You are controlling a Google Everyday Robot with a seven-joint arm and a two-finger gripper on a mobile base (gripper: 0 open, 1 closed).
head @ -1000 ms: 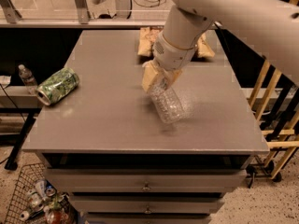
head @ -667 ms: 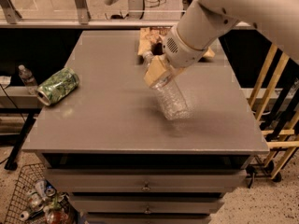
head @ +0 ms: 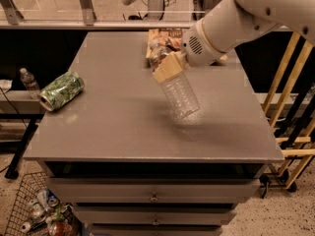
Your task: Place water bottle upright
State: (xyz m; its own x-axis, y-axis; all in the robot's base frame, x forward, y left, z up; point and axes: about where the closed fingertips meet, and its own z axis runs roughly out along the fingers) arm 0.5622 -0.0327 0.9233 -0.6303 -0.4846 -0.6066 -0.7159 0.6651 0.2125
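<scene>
The water bottle (head: 180, 96) is a clear ribbed plastic bottle, tilted with its base down and to the right, near or touching the grey table (head: 113, 127) right of centre. Its upper end sits in my gripper (head: 169, 69), whose tan fingers (head: 170, 68) are shut around it; cap and label are hidden. The white arm comes in from the upper right.
A green leaf-patterned can (head: 60, 90) lies on its side at the table's left edge. A snack bag (head: 162, 41) lies at the back centre. A small clear bottle (head: 28, 79) stands on a shelf to the left. A wire basket (head: 34, 205) sits on the floor. Wooden rails (head: 288, 82) stand to the right.
The arm has swung and the bottle has tipped more toward upright, its neck raised, base staying near the same table spot.
</scene>
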